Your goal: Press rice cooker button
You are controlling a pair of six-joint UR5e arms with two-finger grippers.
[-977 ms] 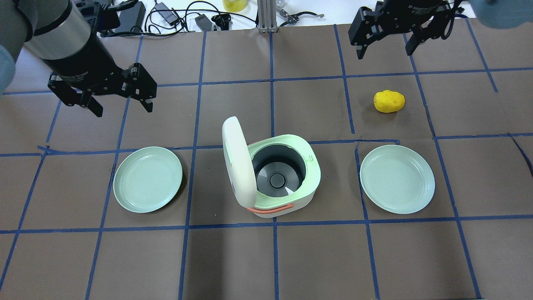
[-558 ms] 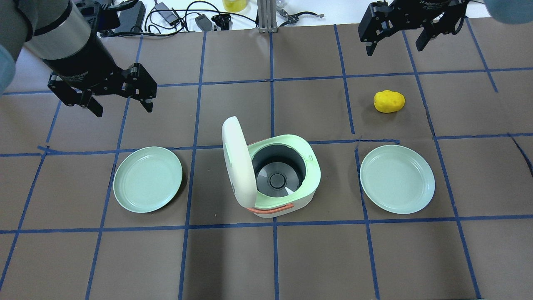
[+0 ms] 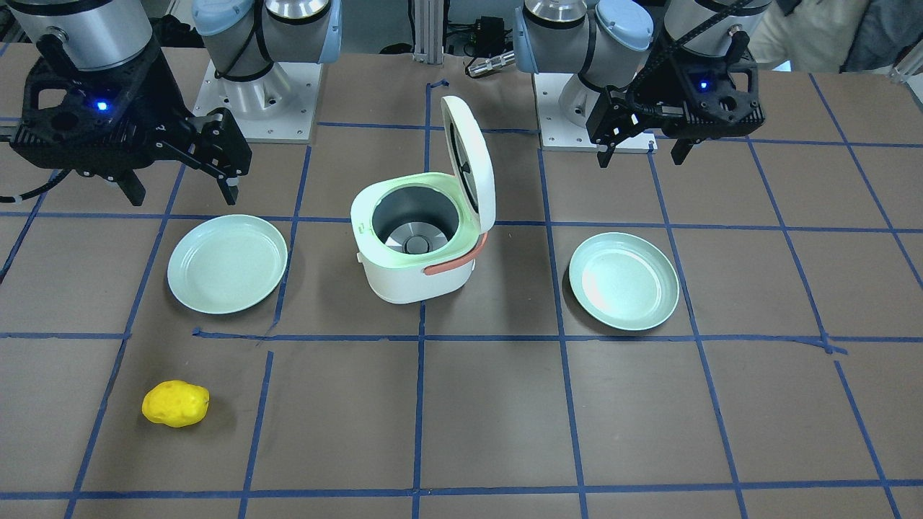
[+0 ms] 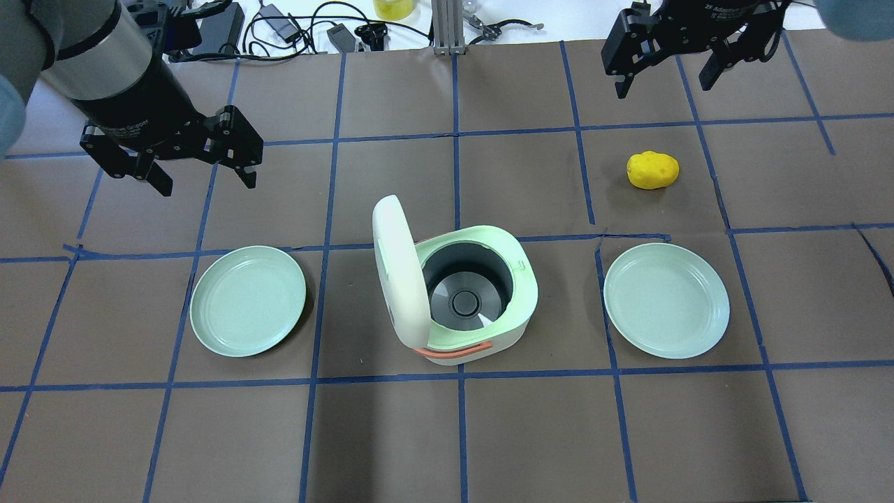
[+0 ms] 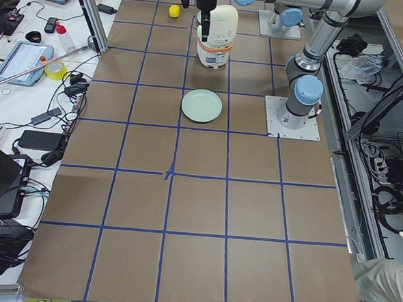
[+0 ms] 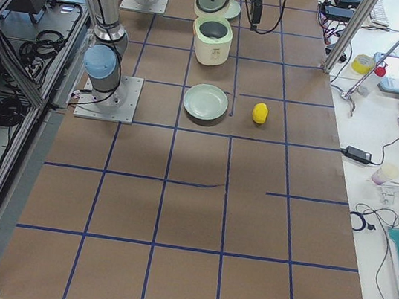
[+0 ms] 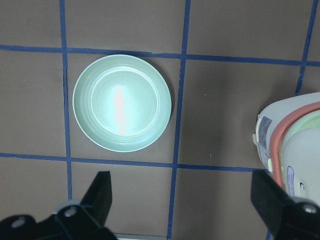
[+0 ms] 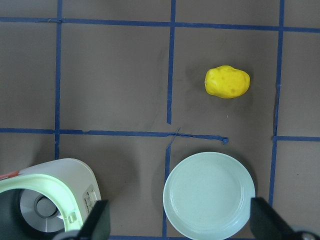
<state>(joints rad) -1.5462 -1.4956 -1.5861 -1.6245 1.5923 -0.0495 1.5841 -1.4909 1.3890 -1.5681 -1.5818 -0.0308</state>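
The white rice cooker [image 4: 520, 279] with a pale green rim stands mid-table, also in the front view [image 3: 411, 277]. Its lid [image 4: 399, 272] stands open, upright on the side toward my left arm. The button [image 4: 379, 244], a small pale greenish tab, sits on the cooker's side, just below the rim, and shows in the left wrist view [image 7: 270, 164]. My left gripper [image 4: 208, 183] is open and empty, hovering far-left of the cooker. My right gripper [image 4: 663, 87] is open and empty, high at the far right. Neither touches the cooker.
A pale green plate [image 4: 248, 300] lies left of the cooker and another plate [image 4: 665, 300] lies right of it. A yellow potato-like object [image 4: 652, 170] lies beyond the right plate. Cables and gear lie past the table's far edge.
My right gripper has barely moved. The left gripper, the cooker and its open lid have not moved.
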